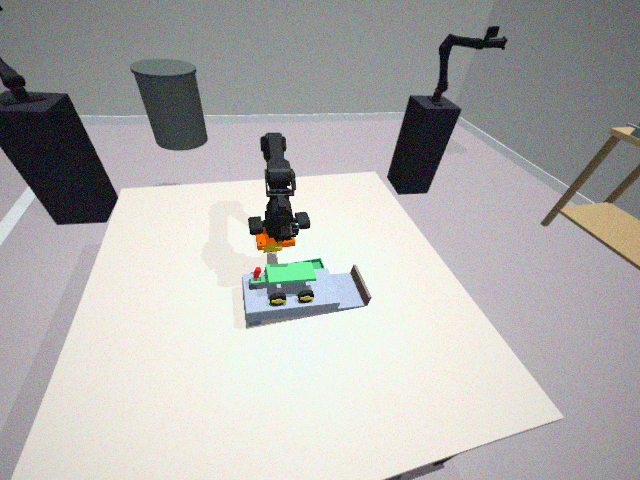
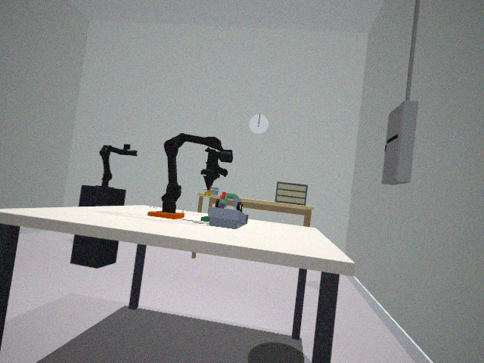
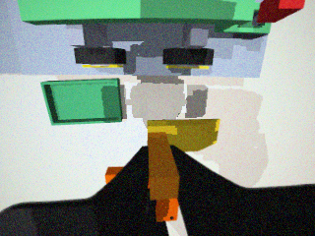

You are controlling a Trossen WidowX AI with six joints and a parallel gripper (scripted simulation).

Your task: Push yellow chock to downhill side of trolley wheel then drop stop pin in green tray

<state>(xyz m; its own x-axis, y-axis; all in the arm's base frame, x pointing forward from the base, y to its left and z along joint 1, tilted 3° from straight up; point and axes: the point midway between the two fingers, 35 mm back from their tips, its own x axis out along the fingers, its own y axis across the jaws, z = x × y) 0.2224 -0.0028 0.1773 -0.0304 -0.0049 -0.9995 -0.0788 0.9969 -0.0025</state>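
Observation:
My gripper (image 1: pixel 275 242) (image 2: pixel 209 188) (image 3: pixel 157 150) is shut on the orange handle (image 3: pixel 162 167) of the yellow chock (image 1: pixel 272 248) (image 2: pixel 208 192) (image 3: pixel 197 135). The chock hangs in the air on the robot-base side of the ramp (image 1: pixel 333 289) (image 2: pixel 226 218) (image 3: pixel 30 54); its black rubber base is hidden. The green trolley (image 1: pixel 290 271) (image 3: pixel 123 12) stands on the ramp, its near wheels (image 3: pixel 99 55) clear of the chock. The red stop pin (image 1: pixel 256 272) (image 2: pixel 223 195) (image 3: pixel 281 9) stands upright at its uphill end. The green tray (image 1: pixel 317 264) (image 2: pixel 204 218) (image 3: pixel 79 101) lies beside the ramp.
A brown end board (image 1: pixel 361 285) stands at the ramp's low end. The arm's orange base plate (image 2: pixel 165 215) (image 3: pixel 114 174) is on the table (image 1: pixel 310 387) (image 2: pixel 273 238), behind the gripper in the top view. Other arms on black pedestals stand off the table.

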